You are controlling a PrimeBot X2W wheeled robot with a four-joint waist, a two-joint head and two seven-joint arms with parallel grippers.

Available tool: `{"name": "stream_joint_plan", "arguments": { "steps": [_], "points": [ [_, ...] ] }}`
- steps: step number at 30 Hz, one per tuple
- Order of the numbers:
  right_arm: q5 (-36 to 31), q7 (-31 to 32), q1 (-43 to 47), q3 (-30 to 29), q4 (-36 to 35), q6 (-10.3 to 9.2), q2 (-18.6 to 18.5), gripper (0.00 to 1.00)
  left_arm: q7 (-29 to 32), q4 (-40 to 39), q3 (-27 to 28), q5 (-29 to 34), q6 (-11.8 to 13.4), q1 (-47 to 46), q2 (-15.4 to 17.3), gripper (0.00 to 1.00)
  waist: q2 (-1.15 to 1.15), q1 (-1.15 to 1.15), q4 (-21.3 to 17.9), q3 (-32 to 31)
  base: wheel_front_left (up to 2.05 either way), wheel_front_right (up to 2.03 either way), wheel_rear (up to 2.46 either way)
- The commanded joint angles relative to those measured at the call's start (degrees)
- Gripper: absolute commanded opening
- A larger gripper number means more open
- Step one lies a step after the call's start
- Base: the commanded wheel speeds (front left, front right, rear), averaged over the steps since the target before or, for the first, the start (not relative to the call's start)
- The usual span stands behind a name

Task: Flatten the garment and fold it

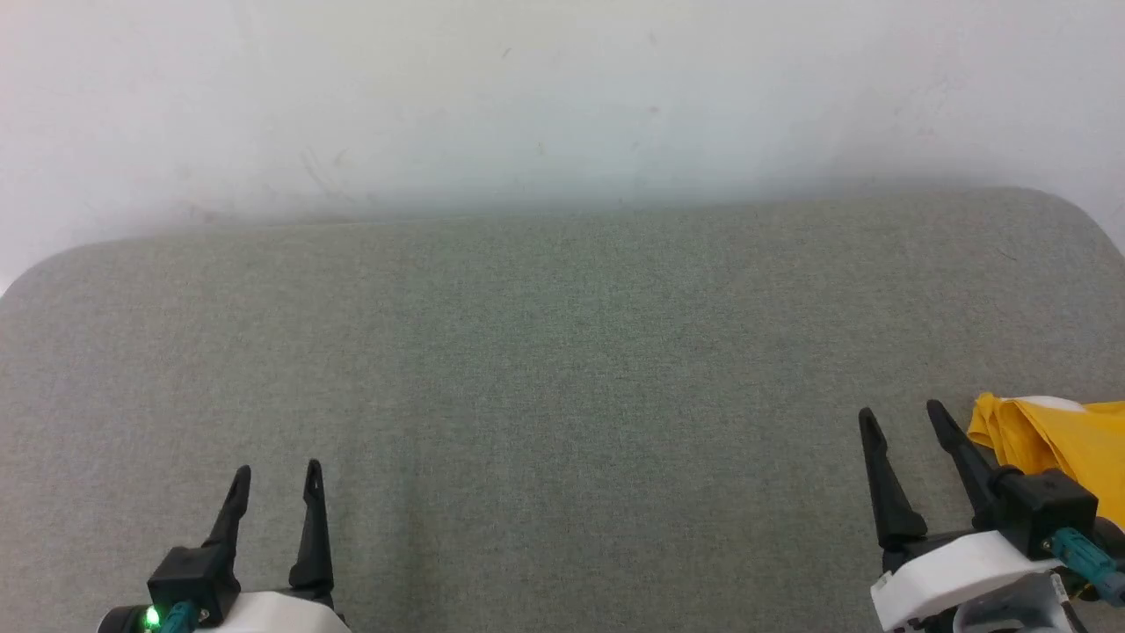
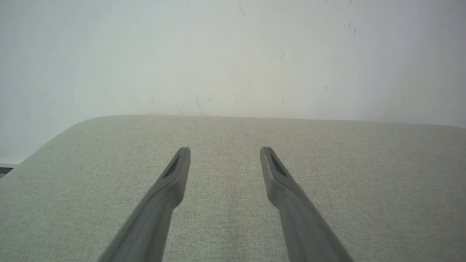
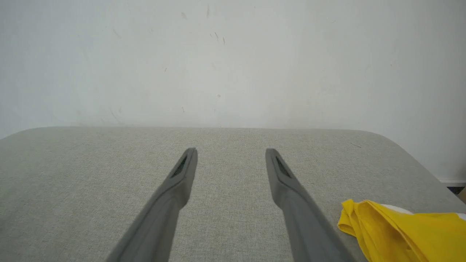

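Two grippers, our left gripper [image 1: 278, 467] and right gripper [image 1: 901, 409], hover with fingers spread wide and empty over a grey-green fabric pad [image 1: 562, 352]. The shirt [image 1: 1068, 444] lies bunched on the pad's right side, just beside the right gripper. A scuffed white wall [image 1: 562, 105] rises behind.

yellow garment [image 1: 1063, 440]: 1 | grippers: 2, left gripper [image 1: 278, 472], right gripper [image 1: 901, 411] | dark fingers [image 1: 888, 492]: 4, two per gripper | grey fabric surface [image 1: 562, 352]: 1 | white wall [image 1: 562, 88]: 1
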Motion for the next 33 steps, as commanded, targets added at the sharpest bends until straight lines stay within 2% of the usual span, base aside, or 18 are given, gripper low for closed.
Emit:
{"name": "stream_joint_plan", "arguments": {
  "steps": [1,3,4,33],
  "points": [
    [-0.2,0.1,0.7,0.2,-0.4,-0.06,0.2,1.00,-0.3,0.2,-0.2,-0.2,-0.4,0.9,-0.2,1.00,0.00,0.00,0.1,-0.1,0.00,0.00,0.00],
    [-0.1,0.1,0.9,0.2,-0.4,-0.06,0.3,1.00,-0.3,0.4,-0.4,-0.4,-0.5,1.1,-0.3,1.00,0.00,0.00,0.1,-0.3,0.00,0.00,0.00],
    [0.0,0.1,0.5,0.0,-0.1,0.00,0.1,0.00,0.0,0.2,-0.4,-0.2,-0.3,0.7,-0.2,0.00,0.00,0.00,0.1,-0.3,0.00,0.00,0.00],
    [-1.3,1.2,-0.5,0.2,0.3,-0.01,0.1,0.00,3.1,-1.3,-0.8,1.7,-0.1,-0.4,-1.0,0.00,0.00,0.00,0.0,-0.4,0.00,0.00,0.00]
  ]
}}
